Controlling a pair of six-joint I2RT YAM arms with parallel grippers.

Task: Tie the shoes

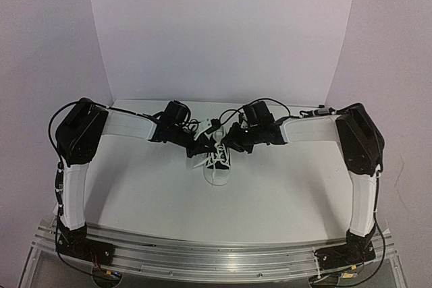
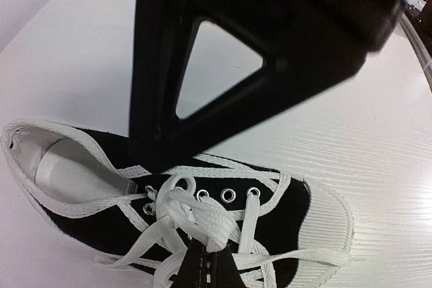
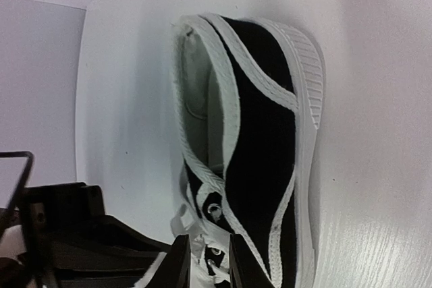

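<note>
Here the sneaker [image 1: 217, 160] lies mid-tabletop [image 1: 283, 187], toward the far side, with its long axis running near to far and its toe nearest. Its laces [image 2: 202, 217] bunch over the eyelets, between the arms. The left end effector [image 2: 206, 261], reaching in from the left, looks pinched closed on the laces. The right end effector [image 3: 206, 257], reaching from the right, is nearly closed around a strand. Neither is nearer.

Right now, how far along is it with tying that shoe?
Partway. Done: the laces run through the eyelets of the sneaker. In hand: left jaws pinch a lace in the loose tangle; right jaws sit by the top eyelets, still a little open. Left: no finished bow shows yet.
</note>
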